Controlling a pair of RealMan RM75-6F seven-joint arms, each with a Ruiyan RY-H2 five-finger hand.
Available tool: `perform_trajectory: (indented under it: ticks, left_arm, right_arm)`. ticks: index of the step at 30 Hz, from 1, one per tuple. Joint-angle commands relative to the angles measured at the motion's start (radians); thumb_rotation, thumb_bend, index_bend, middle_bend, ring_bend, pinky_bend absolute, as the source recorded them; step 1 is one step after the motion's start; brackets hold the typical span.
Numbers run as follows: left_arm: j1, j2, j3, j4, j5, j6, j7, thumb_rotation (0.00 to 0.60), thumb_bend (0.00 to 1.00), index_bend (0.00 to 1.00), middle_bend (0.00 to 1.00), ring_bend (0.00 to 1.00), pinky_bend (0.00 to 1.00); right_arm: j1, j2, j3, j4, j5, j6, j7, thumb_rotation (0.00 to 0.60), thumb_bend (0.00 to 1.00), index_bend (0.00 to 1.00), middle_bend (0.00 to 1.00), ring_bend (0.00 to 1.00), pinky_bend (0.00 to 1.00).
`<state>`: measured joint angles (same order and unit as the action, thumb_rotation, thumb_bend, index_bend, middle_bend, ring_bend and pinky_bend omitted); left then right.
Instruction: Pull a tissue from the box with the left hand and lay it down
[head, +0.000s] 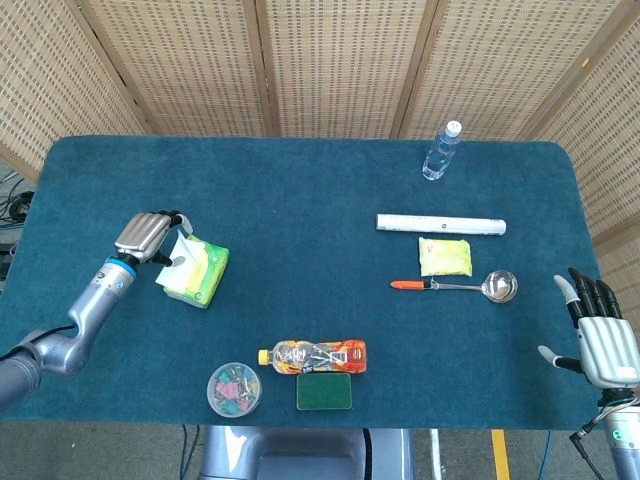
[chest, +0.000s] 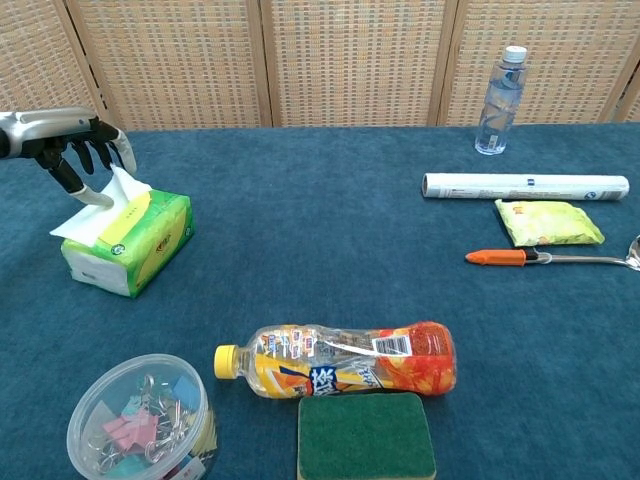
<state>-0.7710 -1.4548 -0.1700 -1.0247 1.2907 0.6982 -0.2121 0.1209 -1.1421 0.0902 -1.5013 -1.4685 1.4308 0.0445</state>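
A green tissue box (head: 200, 272) (chest: 135, 240) lies on the left part of the blue table (head: 300, 200). A white tissue (head: 173, 265) (chest: 98, 208) sticks up out of its top. My left hand (head: 148, 236) (chest: 68, 138) hangs right over the tissue's raised tip. Its fingers (chest: 112, 150) curl down at the tip's far side and its thumb (chest: 92, 194) touches the sheet from the left, without a clear pinch. My right hand (head: 604, 342) stays open at the table's front right edge, fingers spread, seen only in the head view.
A water bottle (head: 440, 150) (chest: 498, 100) stands at the back. A white tube (head: 440, 224), a snack packet (head: 444, 256) and an orange-handled spoon (head: 470, 286) lie right of centre. An orange drink bottle (chest: 340, 360), a green sponge (chest: 366, 436) and a tub of clips (chest: 140, 420) line the front.
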Motion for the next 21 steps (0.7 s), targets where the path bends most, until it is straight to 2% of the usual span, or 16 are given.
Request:
perform_trajectory:
  ticks: [1,5,7,10,14,21]
  left_arm:
    - [-0.006,-0.014,-0.003,0.014,-0.009,0.000,0.003,0.600,0.29,0.43,0.35,0.33,0.36]
    - [-0.004,-0.041,-0.014,0.041,-0.010,0.041,0.005,0.600,0.40,0.57,0.46,0.43,0.44]
    - [-0.002,-0.052,-0.014,0.053,-0.012,0.057,0.016,0.600,0.50,0.66,0.54,0.49,0.49]
    - [0.002,-0.056,-0.014,0.053,-0.012,0.071,0.020,0.600,0.59,0.73,0.60,0.54,0.52]
    - [0.009,-0.049,-0.013,0.040,-0.012,0.090,0.032,0.600,0.62,0.78,0.63,0.56,0.54]
    - [0.018,-0.002,-0.031,-0.021,-0.007,0.134,0.021,0.600,0.63,0.79,0.64,0.57,0.55]
  right_arm:
    - [0.001,-0.001,0.000,0.001,0.001,-0.001,0.001,0.600,0.00,0.00,0.00,0.00,0.00]
    - [0.002,-0.001,0.001,0.004,0.004,-0.004,0.003,0.600,0.00,0.00,0.00,0.00,0.00]
    - [0.003,-0.002,0.000,0.004,0.004,-0.006,0.004,0.600,0.00,0.00,0.00,0.00,0.00]
    - [0.004,-0.002,0.000,0.005,0.003,-0.008,0.005,0.600,0.00,0.00,0.00,0.00,0.00]
    - [0.002,-0.001,-0.001,0.004,0.002,-0.004,0.010,0.600,0.00,0.00,0.00,0.00,0.00]
    - [0.001,0.001,-0.002,0.002,-0.001,0.000,0.016,0.600,0.00,0.00,0.00,0.00,0.00]
